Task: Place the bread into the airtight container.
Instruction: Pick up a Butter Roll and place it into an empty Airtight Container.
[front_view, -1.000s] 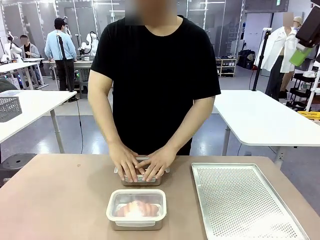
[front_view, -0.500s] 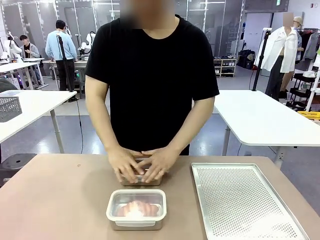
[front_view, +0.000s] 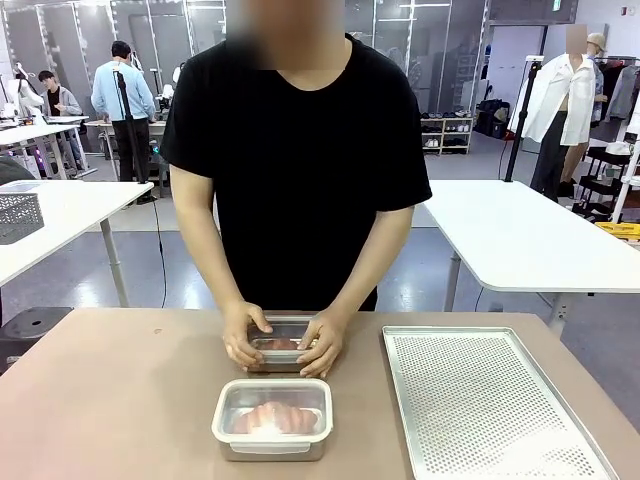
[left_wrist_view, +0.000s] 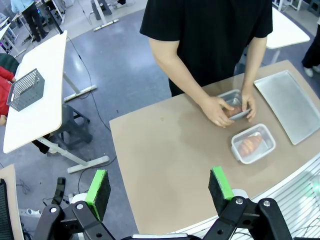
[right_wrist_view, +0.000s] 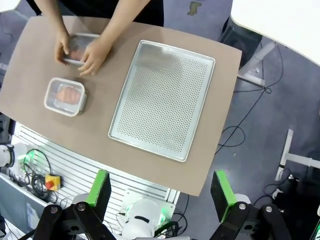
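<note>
Bread (front_view: 275, 416): one pale orange-brown piece, lying inside the near airtight container (front_view: 272, 418), a rectangular metal box under a clear lid with a white rim, set close to the robot's edge of the table (front_view: 110, 390). Table: tan top, largest item, shared with a person standing at the far side. Perforated metal tray (front_view: 480, 400): next in size, on the robot's right half of the table, bare, well apart from the containers. Far container (front_view: 283, 346): same pattern as the near one, just beyond it toward the person, reddish bread dimly visible through its top; the person's two hands (front_view: 245, 340) clasp its short sides, fingers curled over the rim. Left gripper (left_wrist_view: 160, 187): raised high above the table's near-left corner, jaws spread wide, nothing between the green pads. Right gripper (right_wrist_view: 160, 187): raised above the near-right corner beyond the tray, jaws likewise fully spread and empty. Step in hand, as judged: both pieces of bread appear already boxed, and the person seems to be pressing or seating the far lid; whether it is fully latched cannot be told. Next move likely calls for the hands to clear, with both arms kept high and away.
</note>
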